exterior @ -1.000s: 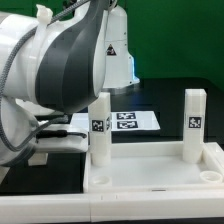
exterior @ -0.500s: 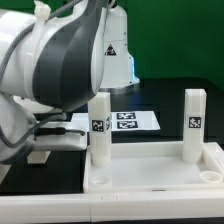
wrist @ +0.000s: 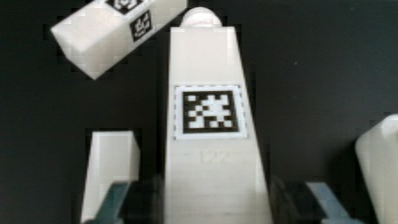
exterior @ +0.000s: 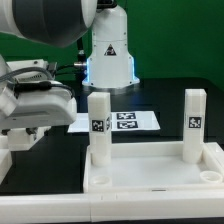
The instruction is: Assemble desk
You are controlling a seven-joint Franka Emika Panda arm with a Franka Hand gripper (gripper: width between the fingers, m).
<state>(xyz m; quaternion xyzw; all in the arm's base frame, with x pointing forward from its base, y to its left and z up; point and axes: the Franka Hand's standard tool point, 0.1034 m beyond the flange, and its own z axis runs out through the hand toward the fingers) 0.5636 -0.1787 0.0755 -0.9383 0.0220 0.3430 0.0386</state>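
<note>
Nearest the onlooker, the desk top (exterior: 150, 180) lies rim-up on the black table (exterior: 45, 170), which presents its corner seats upward for fitting. Two legs stand upright at its far side, each with its tag facing the camera: the left upright leg (exterior: 100, 128) on the exterior view's left and the right upright leg (exterior: 193, 122) on the exterior view's right. The near part of the top carries no legs in view, so the assembly is judged about half done. On the exterior view's left, beside the desk top, the arm's wrist housing (exterior: 35, 105) hangs low over the table. The wrist view shows the reason: the gripper (wrist: 217, 200) holds a loose leg (wrist: 210, 120) lifted off the table, tag upward, with its long axis running out from between the fingers (wrist: 121, 200). The jaws are closed on it. A dark surface shows on each side of the leg, but the leg is clamped and lifted, gripped across the leg's narrow width. A second loose leg (wrist: 116, 35) lies tilted just beyond it, apart from it. Two white parts (wrist: 107, 165) (wrist: 377, 160) flank the loose leg; they are cropped and cannot be identified. Farther back lies the marker board (exterior: 125, 120), and behind it stands the robot base (exterior: 108, 50).
</note>
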